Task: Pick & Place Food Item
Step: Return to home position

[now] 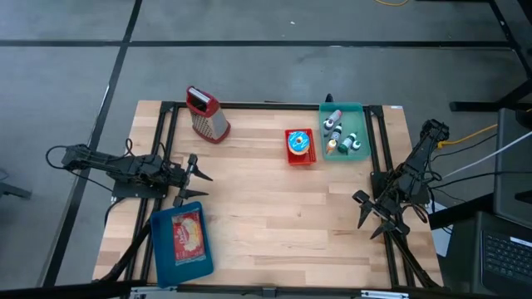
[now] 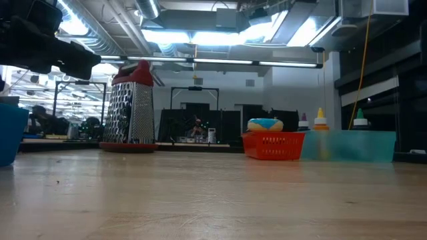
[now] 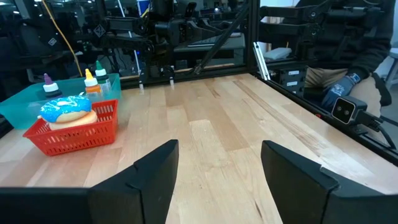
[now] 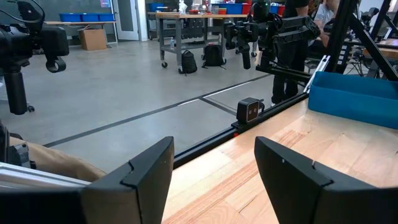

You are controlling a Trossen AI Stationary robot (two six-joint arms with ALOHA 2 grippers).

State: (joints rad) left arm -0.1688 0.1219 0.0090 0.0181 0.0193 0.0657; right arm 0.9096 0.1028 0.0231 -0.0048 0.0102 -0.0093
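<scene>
The food coloring bottles (image 1: 336, 131) lie together inside the light green bin (image 1: 360, 114) at the upper right of the high view, so the placing looks finished to me and the trouble I watch for now is in the retreat. In the low view a few caps stand above the bin's wall, and the bin sits just beside the red basket (image 1: 300, 158) with the blue-iced doughnut (image 1: 299, 143); a knock to either could tip bottles over or slide both toward the counter's (image 1: 274, 208) far edge. The right tool (image 1: 366, 218) hangs at the lower right of the high view, well apart from the bin, its fingers spread wide with nothing between them, which its wrist view confirms. My worry there is the yellow cable (image 1: 474, 133) at the right edge: a fast fold homeward could snag it. The left tool (image 1: 193, 181) sits at the left of the frame, also wide and empty, close above the blue bin (image 1: 158, 249) holding a food packet (image 1: 187, 235); a low swing could clip that rim. Its wrist view shows a person (image 3: 329, 78) seated just past the counter's side, so I judge any wide sweep that way to be the worst risk. The grater (image 1: 206, 114) at the upper left stands clear of both arms.
</scene>
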